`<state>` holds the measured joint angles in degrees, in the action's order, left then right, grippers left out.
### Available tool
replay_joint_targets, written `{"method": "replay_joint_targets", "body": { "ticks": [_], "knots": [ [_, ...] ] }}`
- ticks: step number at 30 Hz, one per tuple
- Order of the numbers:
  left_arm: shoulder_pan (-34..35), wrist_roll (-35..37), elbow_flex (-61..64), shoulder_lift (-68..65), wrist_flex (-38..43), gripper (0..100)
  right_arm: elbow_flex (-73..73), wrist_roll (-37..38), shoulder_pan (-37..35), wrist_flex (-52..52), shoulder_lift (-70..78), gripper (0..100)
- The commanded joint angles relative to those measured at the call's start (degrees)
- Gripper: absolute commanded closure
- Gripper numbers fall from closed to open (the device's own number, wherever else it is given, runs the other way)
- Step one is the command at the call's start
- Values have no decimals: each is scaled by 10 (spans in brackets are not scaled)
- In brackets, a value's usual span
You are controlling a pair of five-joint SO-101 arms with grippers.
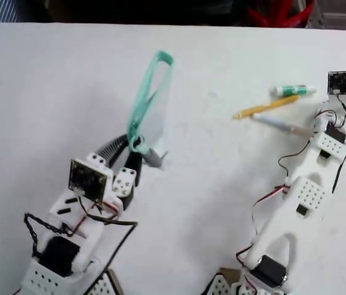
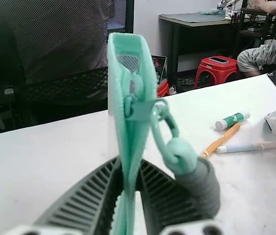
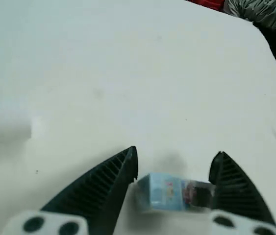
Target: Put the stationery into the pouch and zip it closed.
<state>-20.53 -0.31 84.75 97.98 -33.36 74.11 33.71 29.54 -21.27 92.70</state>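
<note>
Got the pouch pinched at its zip end in the left end effector, closed tight on the mint zip tape, pouch held up on edge over the counter. Seems parted along the zip, judging by the high view. Looks soft and floppy, thin clear sides, next to no weight, so better held by the stiffer tape than by the film. Zip pull dangling just beside the grip with a grey tassel, probably the spot to grab for closing, though small and swingy

Over by the right end effector, spread wide open, with an eraser lying on the counter between the fingers, not squeezed yet. Small light rubbery block in a sleeve, should pinch fine across the short sides, no crushing worry. Glue stick, pencil and pen lying close together near the right arm, well apart from the pouch. Hard, slim and round, liable to roll or swivel in a pinch, so best taken near the middle and fed in end first
</note>
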Motion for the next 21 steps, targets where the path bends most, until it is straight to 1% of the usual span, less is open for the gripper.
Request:
{"method": "replay_joint_targets", "body": {
  "ticks": [1,6,7,10,14,17,21],
  "knots": [
    [0,-6,1,-5,5,972,-13,16,-17,-7,15,783],
    [0,-6,1,-5,5,972,-3,16,13,-53,8,834],
    [0,-6,0,-5,5,972,4,17,22,-75,6,849],
    [0,-6,0,-5,5,972,28,51,38,-200,-7,877],
    [0,-6,0,-5,5,972,69,109,50,-385,-28,880],
    [0,-6,0,-5,6,972,123,131,62,-492,-41,881],
    [0,-6,0,-5,6,972,214,161,71,-601,-49,927]
  ]
}}
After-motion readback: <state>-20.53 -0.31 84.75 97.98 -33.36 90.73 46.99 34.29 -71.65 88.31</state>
